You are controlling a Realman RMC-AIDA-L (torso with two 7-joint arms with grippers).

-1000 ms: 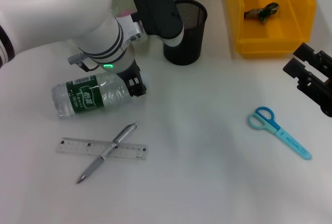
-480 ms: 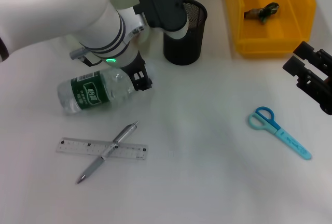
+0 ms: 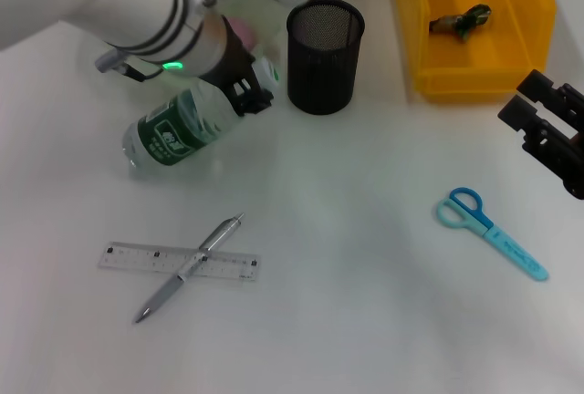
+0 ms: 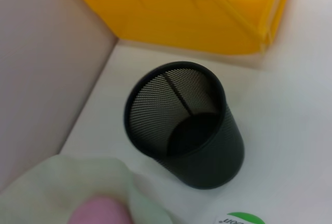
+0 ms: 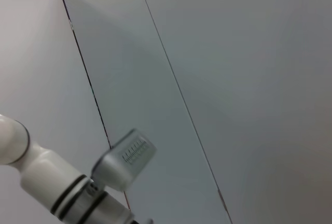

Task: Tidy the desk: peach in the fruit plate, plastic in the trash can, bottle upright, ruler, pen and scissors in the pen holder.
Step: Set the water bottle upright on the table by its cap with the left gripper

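Observation:
My left gripper (image 3: 245, 95) is shut on the neck end of the clear bottle (image 3: 178, 131) with the green label. The bottle is tilted, its cap end raised toward the black mesh pen holder (image 3: 326, 43) and its base low on the table. The pink peach (image 3: 239, 29) lies in the pale green fruit plate (image 3: 265, 6) behind the bottle. A crumpled piece of plastic (image 3: 461, 20) lies in the yellow trash can (image 3: 474, 70). The silver pen (image 3: 187, 268) lies across the clear ruler (image 3: 137, 257). Blue scissors (image 3: 488, 230) lie near my open right gripper (image 3: 538, 120).
In the left wrist view the pen holder (image 4: 184, 125) stands empty, with the yellow trash can (image 4: 181, 11) behind it and the plate (image 4: 78, 187) with the peach (image 4: 98, 211) in front. The right wrist view shows only a wall and part of an arm.
My left gripper has lifted the bottle's neck end up and back toward the pen holder, tilting the bottle off its side. The right arm has not moved.

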